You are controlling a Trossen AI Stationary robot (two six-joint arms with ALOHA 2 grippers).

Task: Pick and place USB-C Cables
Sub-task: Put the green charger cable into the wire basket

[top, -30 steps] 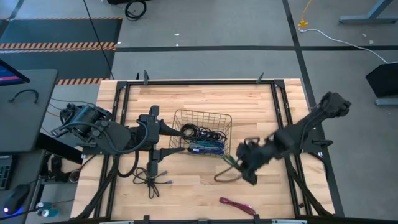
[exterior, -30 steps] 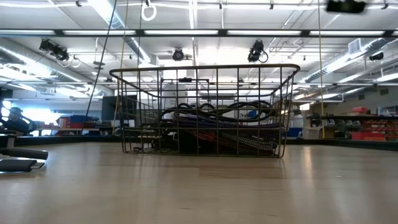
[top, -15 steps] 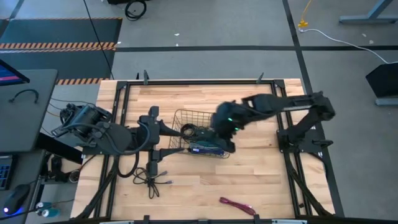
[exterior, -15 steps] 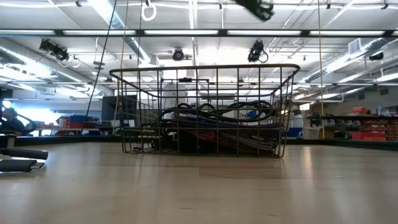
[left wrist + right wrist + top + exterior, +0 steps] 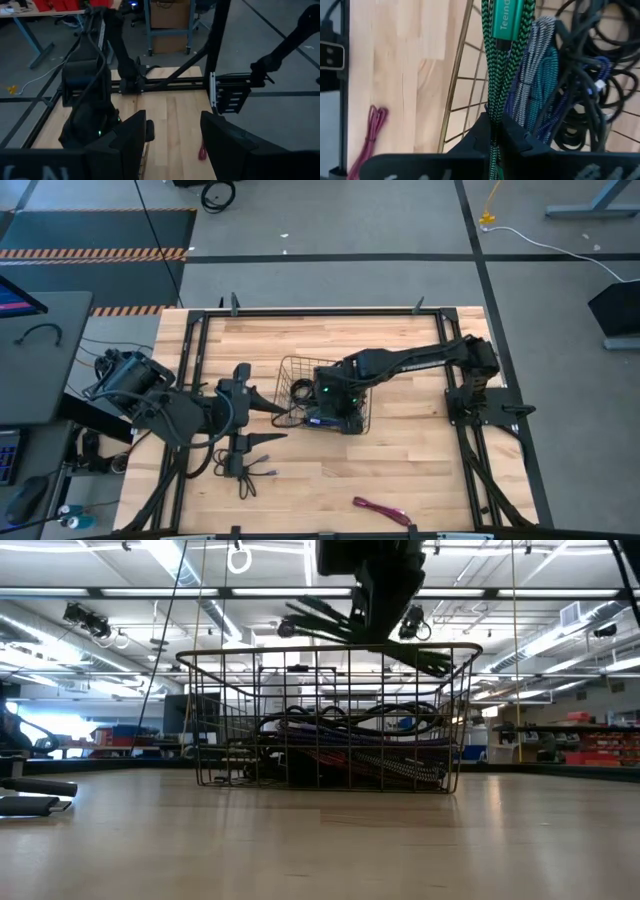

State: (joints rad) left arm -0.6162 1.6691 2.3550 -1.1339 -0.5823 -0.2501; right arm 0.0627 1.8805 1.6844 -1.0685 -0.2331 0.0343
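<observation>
A green braided USB-C cable (image 5: 496, 75), folded into a bundle with a green plug (image 5: 507, 20), hangs in my right gripper (image 5: 495, 131), which is shut on it above the wire basket (image 5: 290, 365). Several more cables lie in the basket: silver-blue and teal (image 5: 540, 65) and black (image 5: 590, 75). A black cable (image 5: 240, 470) and a magenta cable (image 5: 380, 508) lie on the table. My left gripper (image 5: 268, 420) stands open just left of the basket, with nothing between its fingers. My right gripper pinches several strands of the green cable's bundle (image 5: 494, 120) between its two fingers, coming steeply from above. The bundle (image 5: 320, 615) is lifted clear and sticks out to both sides of the fingers, above the basket's rim (image 5: 330, 648).
Black rails (image 5: 320, 312) frame the wooden table. The magenta cable lies near the front edge, the black one near my left arm. Bare wood shows right of the basket (image 5: 410, 440). The room beyond holds benches and shelves.
My right gripper has swung from the near right of the basket toward the table's left and far side, rolling its wrist, and now stands over the basket. The green cable has travelled with it, clear of the table. My left arm has shifted slightly toward the near side.
</observation>
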